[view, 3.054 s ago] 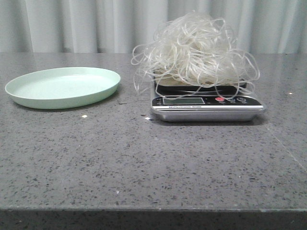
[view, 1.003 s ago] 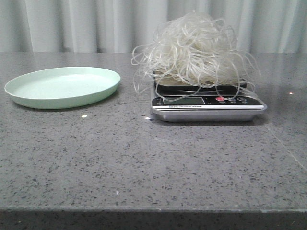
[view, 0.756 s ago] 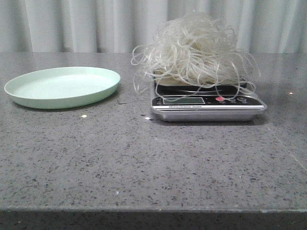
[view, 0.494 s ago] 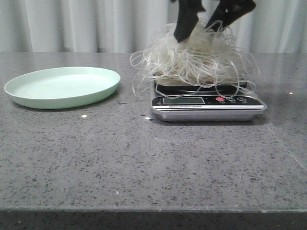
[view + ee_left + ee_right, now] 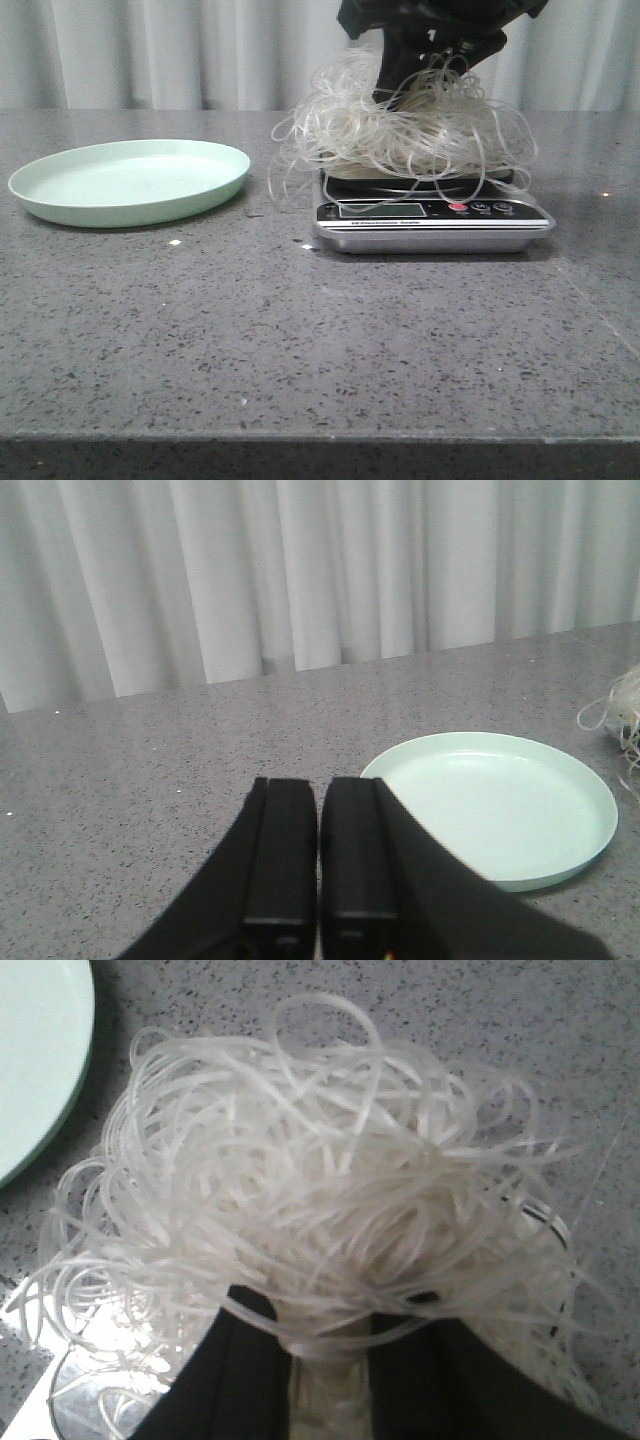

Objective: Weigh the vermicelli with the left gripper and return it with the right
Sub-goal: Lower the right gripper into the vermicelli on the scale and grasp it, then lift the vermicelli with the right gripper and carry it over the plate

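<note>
The vermicelli [image 5: 400,125], a fluffy whitish tangle of thin strands, sits on the silver kitchen scale [image 5: 430,222]. My right gripper [image 5: 425,70] has come down into the top of the tangle from above. In the right wrist view its black fingers [image 5: 250,1370] pinch a bundle of the vermicelli [image 5: 300,1170] between them. The pale green plate [image 5: 130,180] lies empty to the left of the scale. My left gripper [image 5: 318,790] is shut and empty, held above the table near the plate [image 5: 500,810]; it is out of the front view.
Grey speckled tabletop with a white curtain behind. Stray noodle loops hang over the scale's left side [image 5: 285,165] towards the plate. A corner of the scale [image 5: 90,1380] and the plate's rim [image 5: 40,1060] show in the right wrist view.
My right gripper came down from above into the vermicelli and its fingers closed together on the strands. The tangle is pressed lower. The plate and scale have not moved.
</note>
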You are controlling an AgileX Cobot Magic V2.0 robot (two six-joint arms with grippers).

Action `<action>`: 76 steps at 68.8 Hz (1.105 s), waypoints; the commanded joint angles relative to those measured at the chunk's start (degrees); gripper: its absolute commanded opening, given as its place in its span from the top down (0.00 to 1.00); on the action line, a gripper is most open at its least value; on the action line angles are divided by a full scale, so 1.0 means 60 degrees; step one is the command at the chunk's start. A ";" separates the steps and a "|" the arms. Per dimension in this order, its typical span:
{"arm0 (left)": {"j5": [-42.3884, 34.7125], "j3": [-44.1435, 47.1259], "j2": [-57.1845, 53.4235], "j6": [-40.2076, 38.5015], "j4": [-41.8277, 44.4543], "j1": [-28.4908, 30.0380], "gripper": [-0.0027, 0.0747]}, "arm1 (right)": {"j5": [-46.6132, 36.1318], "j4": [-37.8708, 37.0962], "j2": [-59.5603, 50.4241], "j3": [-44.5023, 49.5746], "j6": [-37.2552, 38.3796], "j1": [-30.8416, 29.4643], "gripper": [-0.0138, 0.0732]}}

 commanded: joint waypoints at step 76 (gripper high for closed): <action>-0.0706 -0.0240 0.0069 -0.0093 -0.0168 0.0036 0.79 | 0.0191 0.0205 -0.0989 -0.4222 -0.0065 0.0762 0.67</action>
